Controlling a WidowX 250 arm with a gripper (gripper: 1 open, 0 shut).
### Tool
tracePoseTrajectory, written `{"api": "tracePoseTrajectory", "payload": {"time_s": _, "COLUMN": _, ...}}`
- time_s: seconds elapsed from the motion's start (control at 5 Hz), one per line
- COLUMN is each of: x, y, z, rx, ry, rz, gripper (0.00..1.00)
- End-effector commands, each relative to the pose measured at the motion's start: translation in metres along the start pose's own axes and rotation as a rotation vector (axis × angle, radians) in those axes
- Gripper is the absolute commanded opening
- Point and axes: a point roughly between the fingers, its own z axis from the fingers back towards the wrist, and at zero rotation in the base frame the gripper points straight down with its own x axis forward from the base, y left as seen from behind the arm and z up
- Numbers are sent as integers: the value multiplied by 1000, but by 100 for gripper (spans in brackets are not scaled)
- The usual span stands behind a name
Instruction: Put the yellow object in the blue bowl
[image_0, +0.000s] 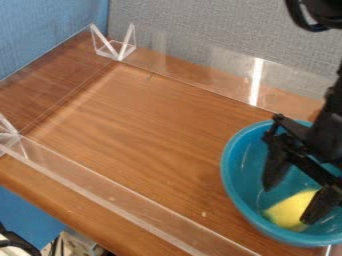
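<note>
The gripper (302, 190) points steeply down into the blue bowl (242, 160), its two dark fingers (275, 165) spread wide, one toward the bowl's left side and the other toward its front. Between and just below them lies the yellow object (291, 210), low on the bowl's floor; the fingers look clear of it, so nothing seems to be gripped, though the right finger crosses in front of the object's edge and a light touch there cannot be ruled out. The object reads as a rounded, matte lump with a soft outline, and I would judge it light and somewhat yielding, perhaps foam or a plush or rubbery toy; it is not likely to be fragile or to slip readily from rubber pads. Were it to be picked up again, the best hold would be across its narrower middle, with the fingers coming straight down either side, since the curved bowl wall crowds the right-hand approach. The bowl itself looks like smooth, glossy plastic and sits on the wooden table (120, 120) near the front right corner of the clear acrylic fence (147, 215); being light, it may slide if nudged.
</note>
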Motion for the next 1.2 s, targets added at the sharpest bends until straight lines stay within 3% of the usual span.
{"api": "tracePoseTrajectory", "payload": {"time_s": 0.0, "x": -3, "y": 4, "z": 16, "rx": 2, "ry": -87, "rz": -30, "gripper": 100}}
{"api": "tracePoseTrajectory", "payload": {"time_s": 0.2, "x": -18, "y": 15, "z": 45, "rx": -8, "ry": -117, "rz": 41, "gripper": 100}}
{"api": "tracePoseTrajectory", "payload": {"time_s": 0.4, "x": -42, "y": 33, "z": 76, "rx": 2, "ry": -152, "rz": 124, "gripper": 100}}
{"api": "tracePoseTrajectory", "payload": {"time_s": 0.6, "x": -49, "y": 34, "z": 88, "rx": 5, "ry": -184, "rz": 143, "gripper": 100}}
{"api": "tracePoseTrajectory", "payload": {"time_s": 1.0, "x": -49, "y": 24, "z": 89, "rx": 26, "ry": -246, "rz": 134, "gripper": 100}}
